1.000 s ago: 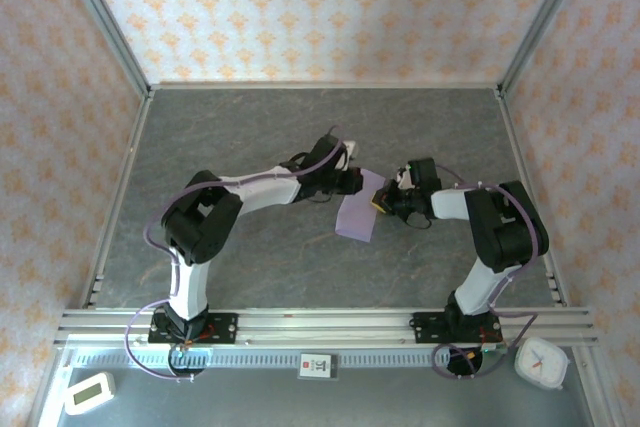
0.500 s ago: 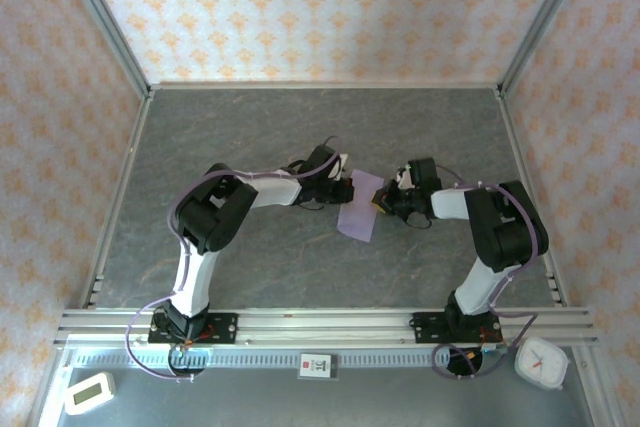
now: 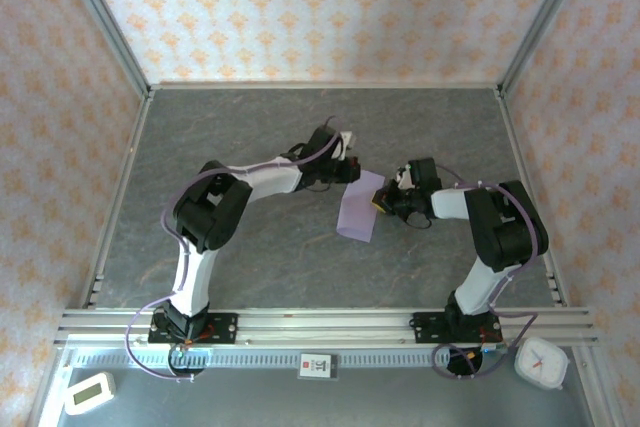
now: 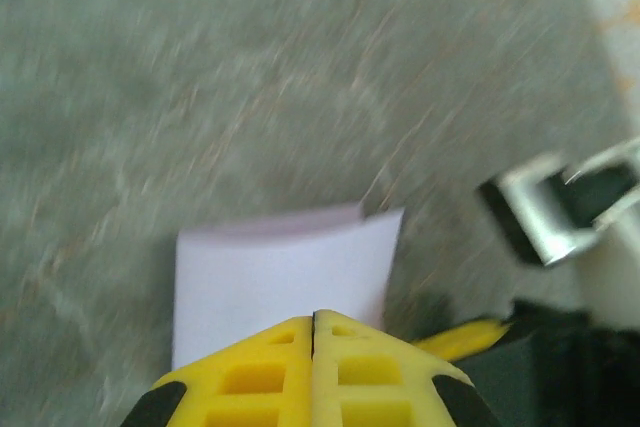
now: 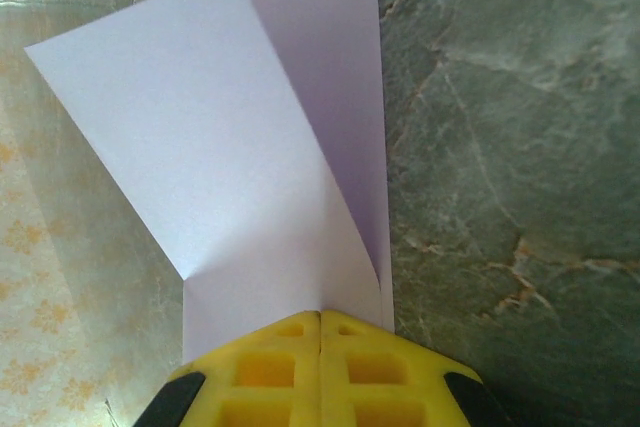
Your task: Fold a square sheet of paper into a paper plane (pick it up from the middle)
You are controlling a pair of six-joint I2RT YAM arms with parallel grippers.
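Paper folded double, clamped in right end effector, with left end effector, fingers together, now drawn back from it, suggesting crease pressed.

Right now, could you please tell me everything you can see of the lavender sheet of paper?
The square sheet of paper is thin, plain, matte lavender, folded over into two layers that splay apart, with the upper flap lifted at an angle. From above it reads as a narrow strip over the middle of the grey table, between the two arms. The right gripper is shut on one edge. Whether its far end rests on the table is unclear.
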